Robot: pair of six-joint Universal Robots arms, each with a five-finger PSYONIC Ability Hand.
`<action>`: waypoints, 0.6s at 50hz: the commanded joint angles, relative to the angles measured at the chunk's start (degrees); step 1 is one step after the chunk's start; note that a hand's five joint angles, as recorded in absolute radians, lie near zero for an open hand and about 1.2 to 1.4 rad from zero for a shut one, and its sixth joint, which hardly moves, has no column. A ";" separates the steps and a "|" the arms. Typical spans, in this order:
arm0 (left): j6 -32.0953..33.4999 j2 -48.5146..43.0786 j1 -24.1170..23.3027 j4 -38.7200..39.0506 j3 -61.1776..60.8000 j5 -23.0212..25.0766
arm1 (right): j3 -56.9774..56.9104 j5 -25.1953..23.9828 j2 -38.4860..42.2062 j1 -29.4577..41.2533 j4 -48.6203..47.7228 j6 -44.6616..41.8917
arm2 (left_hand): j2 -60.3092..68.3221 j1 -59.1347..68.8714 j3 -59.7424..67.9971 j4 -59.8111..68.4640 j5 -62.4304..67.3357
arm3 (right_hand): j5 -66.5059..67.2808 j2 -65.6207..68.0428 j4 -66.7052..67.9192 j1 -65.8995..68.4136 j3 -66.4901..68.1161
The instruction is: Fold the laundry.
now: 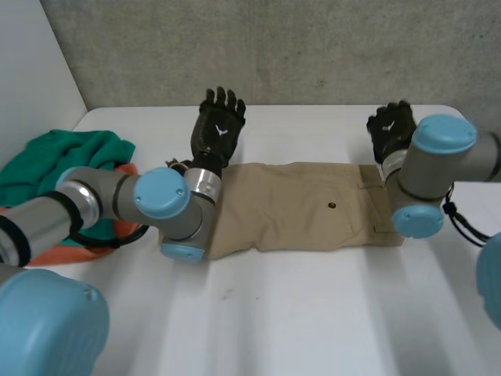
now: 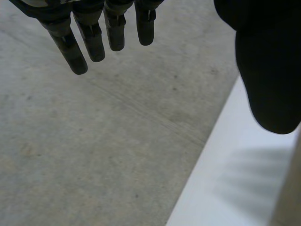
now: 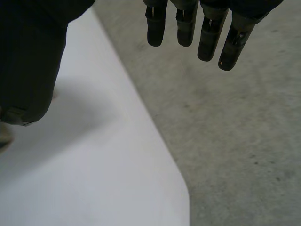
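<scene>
The folded tan cotton trousers [image 1: 305, 215] lay flat across the white table [image 1: 313, 313], between the arms. The black left hand [image 1: 219, 125] and the black right hand [image 1: 391, 129] hung past their far edge, fingers straight, holding nothing, seemingly kept clear so the fold lay undisturbed. A green cloth heap [image 1: 70, 157] waited at the left.

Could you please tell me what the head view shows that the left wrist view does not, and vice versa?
Head view adds: the whole of the tan trousers lying flat on the table, a green cloth beside the left arm, and the right hand at the table's far edge. Left wrist view adds: the palm side of the left hand, fingers straight, holding nothing. Both share: the left hand, the white table's edge and grey concrete beyond it.
</scene>
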 commanded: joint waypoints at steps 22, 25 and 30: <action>-28.67 33.75 2.33 -21.65 -37.99 1.91 | 35.30 -17.32 -23.95 -8.12 14.31 18.17 | -1.53 -0.74 -1.93 -1.57 -2.46 | 10.25 11.18 10.38 12.17 11.52; -28.84 33.66 2.77 -21.65 -38.25 1.91 | 35.04 -17.76 -21.23 -8.12 12.20 18.18 | -1.53 -0.74 -1.93 -1.57 -2.46 | 15.44 16.38 15.58 17.37 16.71; -28.84 33.48 3.21 -21.65 -38.43 1.82 | 34.25 -17.50 -19.29 -8.12 10.44 18.09 | -1.36 -0.57 -1.76 -1.40 -2.29 | 52.54 53.47 52.67 54.46 53.81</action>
